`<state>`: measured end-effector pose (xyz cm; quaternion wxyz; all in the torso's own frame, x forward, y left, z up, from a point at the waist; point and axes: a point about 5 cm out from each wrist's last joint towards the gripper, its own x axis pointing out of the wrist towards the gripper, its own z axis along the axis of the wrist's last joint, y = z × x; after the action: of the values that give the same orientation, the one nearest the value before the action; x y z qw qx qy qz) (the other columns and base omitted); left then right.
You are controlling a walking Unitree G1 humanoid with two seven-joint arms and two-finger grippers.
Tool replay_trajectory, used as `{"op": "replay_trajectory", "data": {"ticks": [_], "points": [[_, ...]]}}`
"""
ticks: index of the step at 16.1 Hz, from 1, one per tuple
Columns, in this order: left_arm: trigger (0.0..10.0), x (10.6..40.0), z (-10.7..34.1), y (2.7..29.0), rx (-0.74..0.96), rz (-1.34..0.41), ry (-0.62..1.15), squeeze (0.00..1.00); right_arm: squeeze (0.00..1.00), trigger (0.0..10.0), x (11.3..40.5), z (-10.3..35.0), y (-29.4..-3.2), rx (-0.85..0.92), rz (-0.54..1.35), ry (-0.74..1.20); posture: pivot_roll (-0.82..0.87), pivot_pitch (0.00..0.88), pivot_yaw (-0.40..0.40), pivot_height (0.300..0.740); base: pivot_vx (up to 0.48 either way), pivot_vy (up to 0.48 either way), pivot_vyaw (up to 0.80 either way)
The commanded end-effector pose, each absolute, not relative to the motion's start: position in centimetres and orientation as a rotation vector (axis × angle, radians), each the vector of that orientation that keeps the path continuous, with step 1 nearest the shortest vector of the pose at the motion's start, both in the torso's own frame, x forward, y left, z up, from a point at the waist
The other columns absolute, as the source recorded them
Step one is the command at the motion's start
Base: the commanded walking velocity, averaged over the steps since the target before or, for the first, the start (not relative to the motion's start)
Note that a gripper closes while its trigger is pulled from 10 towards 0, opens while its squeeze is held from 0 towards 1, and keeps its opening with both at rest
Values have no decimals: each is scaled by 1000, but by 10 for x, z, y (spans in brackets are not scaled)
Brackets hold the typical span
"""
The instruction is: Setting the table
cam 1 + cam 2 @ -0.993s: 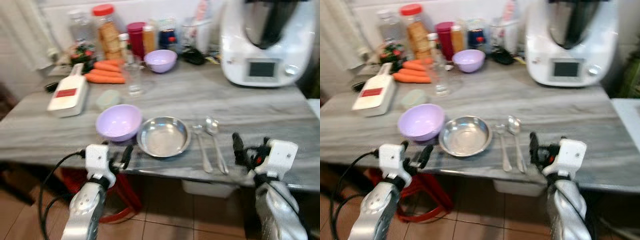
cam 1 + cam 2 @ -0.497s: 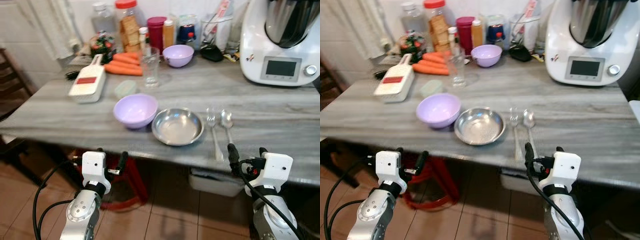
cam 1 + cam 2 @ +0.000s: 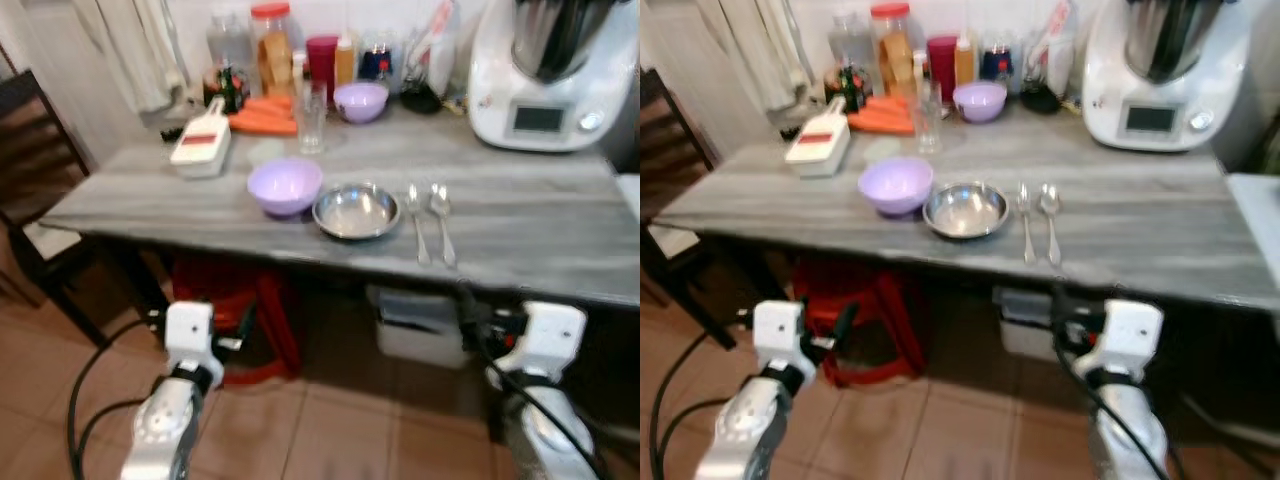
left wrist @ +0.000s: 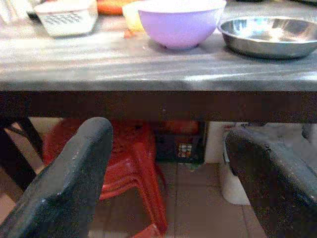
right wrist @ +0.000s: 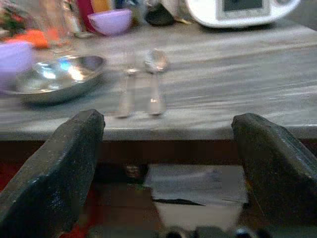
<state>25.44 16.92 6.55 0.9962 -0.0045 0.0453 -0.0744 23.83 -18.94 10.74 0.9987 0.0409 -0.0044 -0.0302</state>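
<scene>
On the grey table a lilac bowl stands beside a round steel plate. A fork and a spoon lie side by side to the plate's right. My left gripper is open and empty, held in front of the table's front edge and facing the bowl and plate. My right gripper is also open and empty, low in front of the table, facing the fork and spoon.
A glass, a second lilac bowl, carrots, a white grater, jars and a white kitchen machine stand further back. Under the table are a red stool and a white bin. A dark chair is on the left.
The whole view has pulled back: the table now lies farther away and more floor shows. Both grippers stay low and open, and the things on the table have not moved.
</scene>
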Motion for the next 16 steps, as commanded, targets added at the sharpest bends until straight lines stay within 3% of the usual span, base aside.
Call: {"op": "replay_trajectory", "data": {"ticks": [1,11,16], "points": [[10000,254,65,171,-6,-143,95,0,0,10000,240,109,-191,75,-58,-11,-46,0,102,740,-307,0,0],[10000,254,64,168,-3,-157,94,0,0,10000,244,108,-189,78,-52,-5,-44,0,104,740,-320,0,0],[10000,257,73,161,-46,-228,52,0,0,10000,247,108,-186,82,-52,-7,-42,0,109,740,0,0,0]]}}
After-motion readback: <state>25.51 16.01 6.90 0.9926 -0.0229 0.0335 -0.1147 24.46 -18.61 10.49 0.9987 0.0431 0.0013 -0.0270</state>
